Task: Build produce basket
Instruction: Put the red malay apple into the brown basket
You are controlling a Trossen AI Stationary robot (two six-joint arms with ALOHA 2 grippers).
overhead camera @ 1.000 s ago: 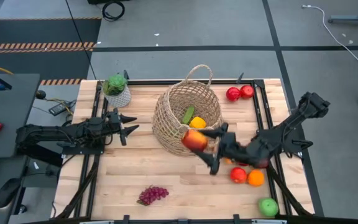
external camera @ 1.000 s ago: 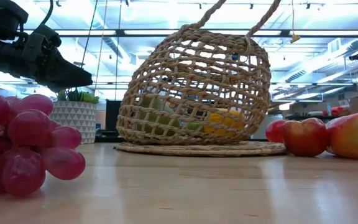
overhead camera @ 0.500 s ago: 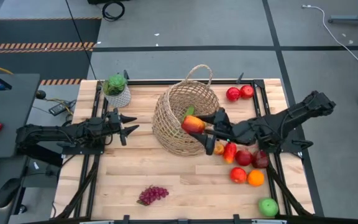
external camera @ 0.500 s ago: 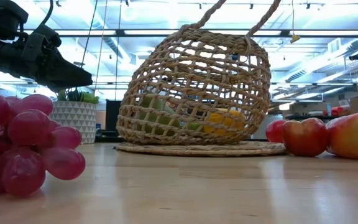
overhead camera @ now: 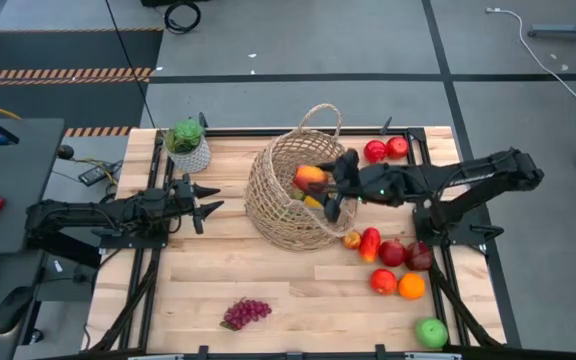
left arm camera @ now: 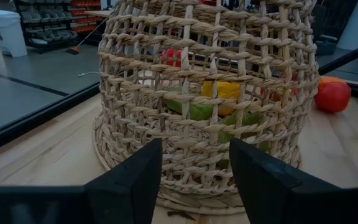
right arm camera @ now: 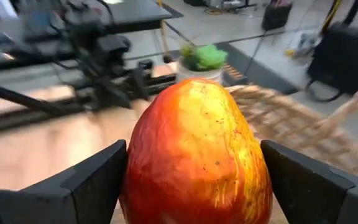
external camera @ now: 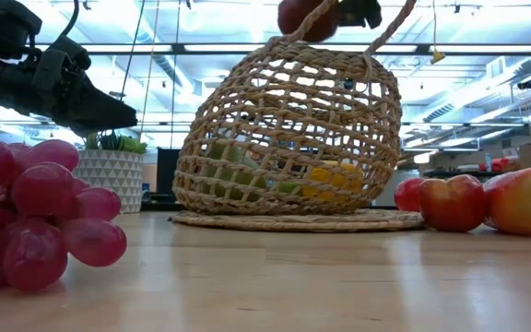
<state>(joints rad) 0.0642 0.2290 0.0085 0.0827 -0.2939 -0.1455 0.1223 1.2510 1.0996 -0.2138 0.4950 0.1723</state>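
Right gripper (overhead camera: 330, 190) pinched a red-yellow fruit (overhead camera: 310, 178) directly above the basket (overhead camera: 278, 205) mouth — drop was straight down. Left gripper (overhead camera: 206, 201) hung spread beside the basket.

The wicker basket (overhead camera: 293, 190) was tan open weave. The mango (right arm camera: 197, 155) showed red blending into orange-yellow. The grapes (overhead camera: 245, 313) were purple, the apple (overhead camera: 430, 332) green, the table (overhead camera: 298, 290) pale wood.

- Evenly and brightly lit from overhead; only soft, short shadows under the basket (overhead camera: 300, 190) on the pale table (overhead camera: 218, 290).
- In the low view, glaring ceiling strips behind the weave, toward 12 o'clock; grapes (external camera: 35, 212) at 9 o'clock out of focus.
- In the right wrist view, sharp on the held fruit (right arm camera: 194, 155); smeared background, worst toward 10 o'clock.
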